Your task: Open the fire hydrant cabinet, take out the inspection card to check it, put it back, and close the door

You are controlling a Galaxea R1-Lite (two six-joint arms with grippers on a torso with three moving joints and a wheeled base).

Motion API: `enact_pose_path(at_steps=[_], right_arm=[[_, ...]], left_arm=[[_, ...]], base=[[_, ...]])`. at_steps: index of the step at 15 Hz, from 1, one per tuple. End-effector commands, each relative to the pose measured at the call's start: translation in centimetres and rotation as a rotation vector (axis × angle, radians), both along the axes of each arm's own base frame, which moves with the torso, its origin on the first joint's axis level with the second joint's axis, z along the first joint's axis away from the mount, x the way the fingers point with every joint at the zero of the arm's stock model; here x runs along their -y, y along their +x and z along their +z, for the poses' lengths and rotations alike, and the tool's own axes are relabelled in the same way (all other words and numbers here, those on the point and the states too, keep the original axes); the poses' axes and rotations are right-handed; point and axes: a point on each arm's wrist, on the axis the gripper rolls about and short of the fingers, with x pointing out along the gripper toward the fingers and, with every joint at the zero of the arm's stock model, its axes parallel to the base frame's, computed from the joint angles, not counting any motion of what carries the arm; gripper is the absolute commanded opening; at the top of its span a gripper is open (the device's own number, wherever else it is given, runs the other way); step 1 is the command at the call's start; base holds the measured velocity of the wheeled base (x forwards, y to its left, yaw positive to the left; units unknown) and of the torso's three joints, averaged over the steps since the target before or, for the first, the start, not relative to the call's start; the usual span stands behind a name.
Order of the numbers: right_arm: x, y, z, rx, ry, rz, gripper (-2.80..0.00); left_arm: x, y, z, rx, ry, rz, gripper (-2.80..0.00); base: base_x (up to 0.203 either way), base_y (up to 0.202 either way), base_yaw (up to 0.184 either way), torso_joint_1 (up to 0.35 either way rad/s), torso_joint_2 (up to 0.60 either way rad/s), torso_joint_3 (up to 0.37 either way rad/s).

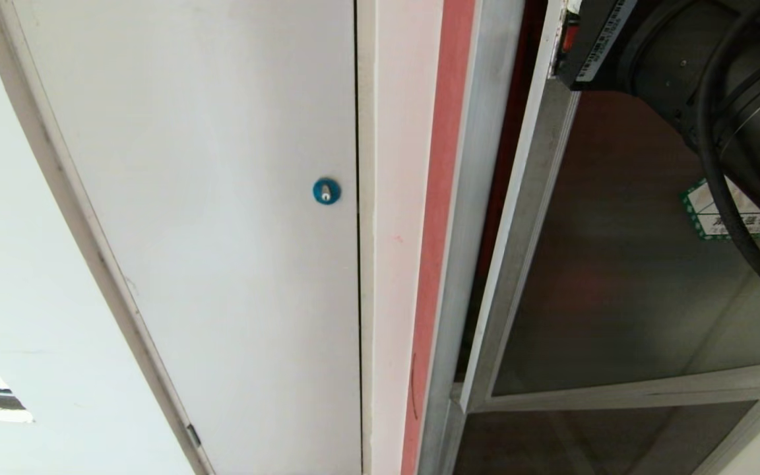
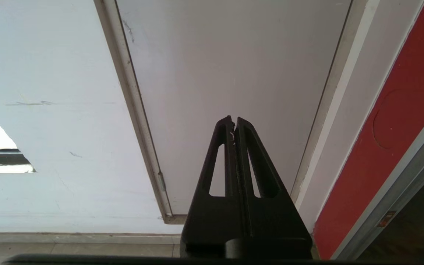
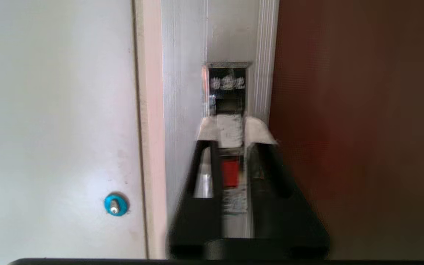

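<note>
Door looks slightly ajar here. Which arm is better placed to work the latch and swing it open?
Right. The right gripper sits at the door frame's red latch, jaws slightly apart around it. The left gripper is shut, facing the plain white door.

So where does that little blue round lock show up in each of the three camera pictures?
Head view: blue round lock sits mid-picture, by the white door's right edge.
Left wrist view: not in it; only the door's lower part shows.
Right wrist view: lock low on the left.
Shared landmark: the white door.
</note>
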Motion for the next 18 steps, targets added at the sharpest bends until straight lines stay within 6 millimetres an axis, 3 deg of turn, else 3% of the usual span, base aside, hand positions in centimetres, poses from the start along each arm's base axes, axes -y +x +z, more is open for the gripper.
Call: enact_pose_path(at_steps=[1, 11, 18], right_arm=[[0.1, -0.2, 0.2, 0.006, 0.004, -0.001, 0.00], [-0.3, -1.2, -0.6, -0.011, -0.027, 0.036, 0.00], [1.6, -3.2, -1.2, -0.020, -0.036, 0.042, 0.00]], left_arm=[[0.0, 0.0, 0.0, -0.003, 0.000, 0.000, -2.80], [0.0, 0.0, 0.0, -0.003, 0.000, 0.001, -2.80], [0.0, 0.0, 0.0, -0.003, 0.000, -0.001, -2.80]], base=[[0.000, 0.000, 0.000, 0.000, 0.00, 0.000], [0.000, 0.000, 0.000, 0.000, 0.00, 0.000], [0.000, 0.000, 0.000, 0.000, 0.00, 0.000]])
